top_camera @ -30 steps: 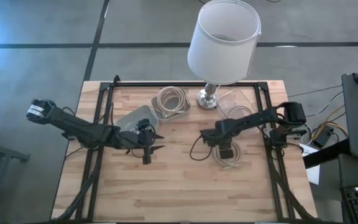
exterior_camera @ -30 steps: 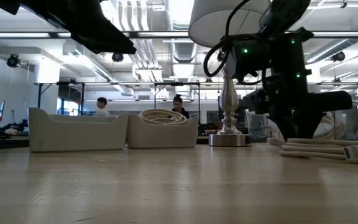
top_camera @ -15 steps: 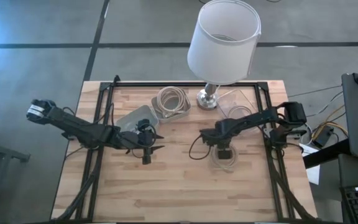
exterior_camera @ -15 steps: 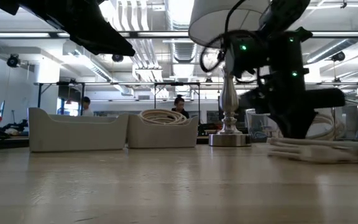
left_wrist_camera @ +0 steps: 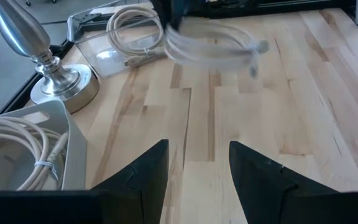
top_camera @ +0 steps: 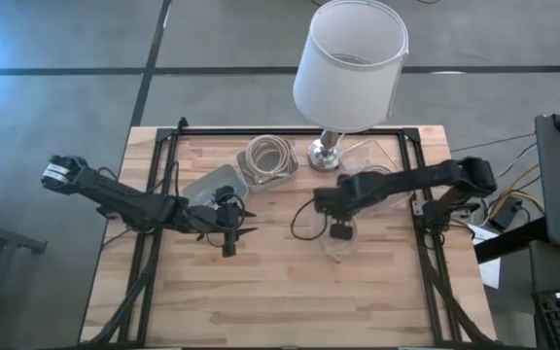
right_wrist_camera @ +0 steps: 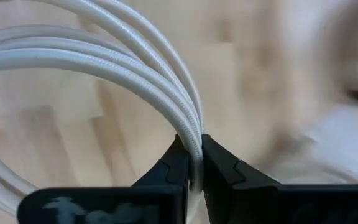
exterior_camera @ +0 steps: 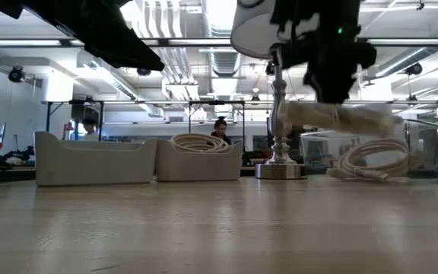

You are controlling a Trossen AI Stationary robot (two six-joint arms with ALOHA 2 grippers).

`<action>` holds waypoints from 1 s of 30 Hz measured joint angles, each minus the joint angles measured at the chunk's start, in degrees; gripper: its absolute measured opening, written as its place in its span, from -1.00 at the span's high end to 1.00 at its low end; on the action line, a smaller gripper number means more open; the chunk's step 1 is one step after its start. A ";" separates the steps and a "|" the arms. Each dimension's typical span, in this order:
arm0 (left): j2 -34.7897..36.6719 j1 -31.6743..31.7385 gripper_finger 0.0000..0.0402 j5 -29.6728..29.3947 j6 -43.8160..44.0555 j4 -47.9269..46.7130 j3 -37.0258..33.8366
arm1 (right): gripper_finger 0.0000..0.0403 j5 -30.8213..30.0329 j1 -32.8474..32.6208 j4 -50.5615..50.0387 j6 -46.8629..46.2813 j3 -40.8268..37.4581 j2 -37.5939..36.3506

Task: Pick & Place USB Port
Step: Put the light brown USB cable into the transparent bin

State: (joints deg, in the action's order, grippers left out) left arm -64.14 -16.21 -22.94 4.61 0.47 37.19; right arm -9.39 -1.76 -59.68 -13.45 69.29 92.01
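Here, a coiled white cable [right_wrist_camera: 104,68] is clamped between the fingers of the right gripper [right_wrist_camera: 191,168], the strands pinched tight where the two dark jaws meet. In the high view the right arm is stretched from the table's right edge toward the middle, with the right gripper [top_camera: 339,229] held just in front of the lamp base [top_camera: 326,156]. In the low view the cable [exterior_camera: 341,118] is seen lifted clear of the wood, hanging below the gripper, while a second coiled cable [exterior_camera: 371,160] lies inside a clear box [exterior_camera: 424,152] behind it.

The left arm is extended from the table's left side, and the left gripper [top_camera: 229,231] is held over the boards just in front of the grey tray [top_camera: 207,185]. Its fingers [left_wrist_camera: 138,177] are set apart, with bare wood showing between them.

A second tray [top_camera: 268,160] holding a coil of cable [top_camera: 268,154] is placed beside the grey one, touching it in the low view. The lamp [top_camera: 350,63] is stood near the far edge, its white shade overhanging the base. The table [top_camera: 290,301] is bordered by a black frame along both sides and the far edge. A broad stretch of bare wood is left between the two grippers and along the near half of the table.
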 joint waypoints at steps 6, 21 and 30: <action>0.00 0.00 0.14 0.00 0.06 -0.07 0.00 | 0.89 -9.61 -0.11 -9.05 -7.47 1.68 -9.10; 0.00 0.00 0.14 -0.02 -0.45 -0.07 0.00 | 0.88 -32.55 1.70 -24.70 -41.91 -6.97 -28.78; 0.00 0.00 0.14 -0.07 -0.47 -0.04 0.00 | 0.88 -32.25 9.49 -29.89 -42.91 -10.64 -25.59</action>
State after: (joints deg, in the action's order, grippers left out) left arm -64.14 -16.21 -23.00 4.14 0.43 37.19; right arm -41.64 7.73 -89.57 -56.36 58.65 66.42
